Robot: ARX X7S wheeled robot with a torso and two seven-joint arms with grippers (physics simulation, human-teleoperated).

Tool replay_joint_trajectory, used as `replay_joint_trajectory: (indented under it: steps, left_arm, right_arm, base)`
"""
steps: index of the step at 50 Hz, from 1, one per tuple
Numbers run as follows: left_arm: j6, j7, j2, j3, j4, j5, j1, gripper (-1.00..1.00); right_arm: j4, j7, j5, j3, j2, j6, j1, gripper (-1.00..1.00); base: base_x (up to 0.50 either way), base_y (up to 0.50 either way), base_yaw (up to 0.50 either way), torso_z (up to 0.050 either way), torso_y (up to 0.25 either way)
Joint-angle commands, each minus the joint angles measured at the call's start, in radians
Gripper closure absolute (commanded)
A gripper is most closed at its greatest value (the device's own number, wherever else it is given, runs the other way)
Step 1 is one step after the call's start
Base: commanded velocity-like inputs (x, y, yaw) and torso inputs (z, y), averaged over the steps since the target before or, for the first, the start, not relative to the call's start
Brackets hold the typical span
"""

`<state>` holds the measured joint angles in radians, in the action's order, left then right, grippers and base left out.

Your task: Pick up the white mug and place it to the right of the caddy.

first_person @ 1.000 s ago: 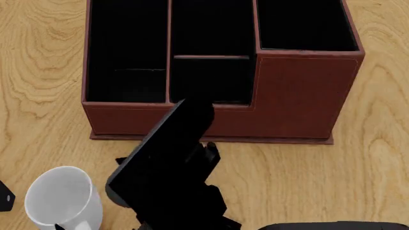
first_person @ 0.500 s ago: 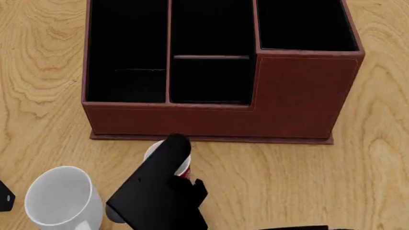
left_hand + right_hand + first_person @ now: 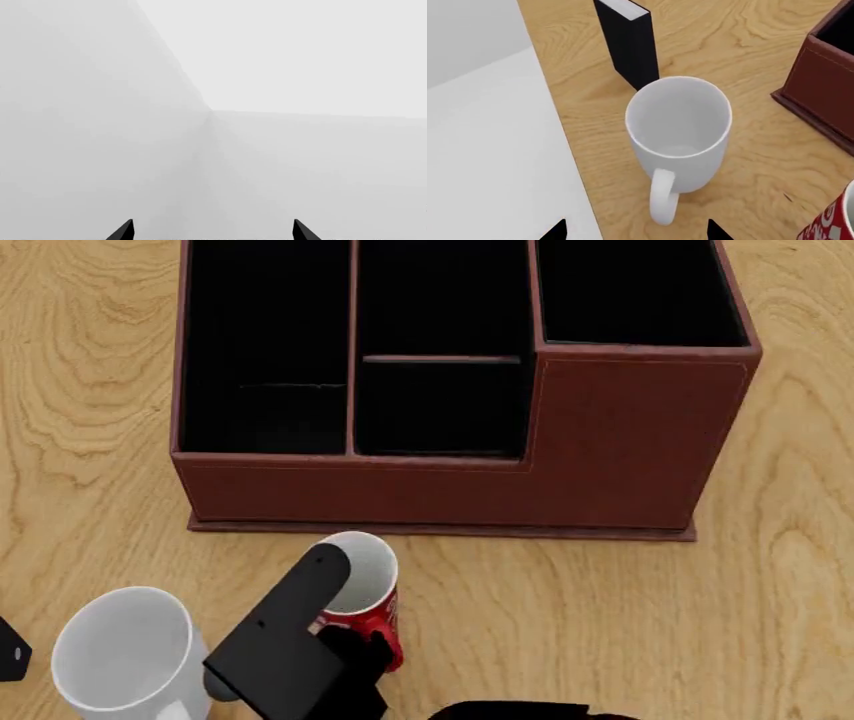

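Observation:
The white mug (image 3: pixel 127 650) stands upright on the wooden table at the lower left of the head view, well apart from the caddy (image 3: pixel 627 440). In the right wrist view the white mug (image 3: pixel 677 130) is just ahead, its loop handle (image 3: pixel 662 200) turned toward my right gripper (image 3: pixel 635 231). That gripper is open and empty, with the handle's end close in front of the gap between its tips. A corner of the caddy (image 3: pixel 827 85) shows there too. My left gripper (image 3: pixel 212 230) is open, facing only blank pale walls.
A red patterned mug (image 3: pixel 378 620) stands between the white mug and the caddy, partly covered by a black arm link (image 3: pixel 274 660). A small black book-like box (image 3: pixel 630 45) stands beyond the white mug. The table edge (image 3: pixel 560 125) runs close beside the mug.
The black arm has drawn back toward the bottom of the head view, uncovering the red mug. The white mug and the caddy have not moved.

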<state>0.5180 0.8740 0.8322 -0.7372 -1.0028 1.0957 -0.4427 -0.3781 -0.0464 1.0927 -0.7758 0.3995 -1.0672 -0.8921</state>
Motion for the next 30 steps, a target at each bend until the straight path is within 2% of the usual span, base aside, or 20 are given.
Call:
replay_joint_trajectory:
  steps: [1, 30]
  left_arm:
    - [-0.014, -0.009, -0.015, -0.011, -0.004, 0.002, 0.026, -1.0]
    - [-0.042, -0.015, -0.02, -0.072, -0.009, 0.035, 0.096, -1.0]
  right_arm:
    - [0.096, 0.071, -0.101, -0.063, -0.042, 0.061, -0.004, -1.0]
    - [0.378, 0.191, -0.28, -0.192, -0.159, 0.208, -0.027, -1.0]
  base:
    - [0.0, 0.0, 0.0, 0.0, 0.0]
    - [0.0, 0.0, 0.0, 0.0, 0.0]
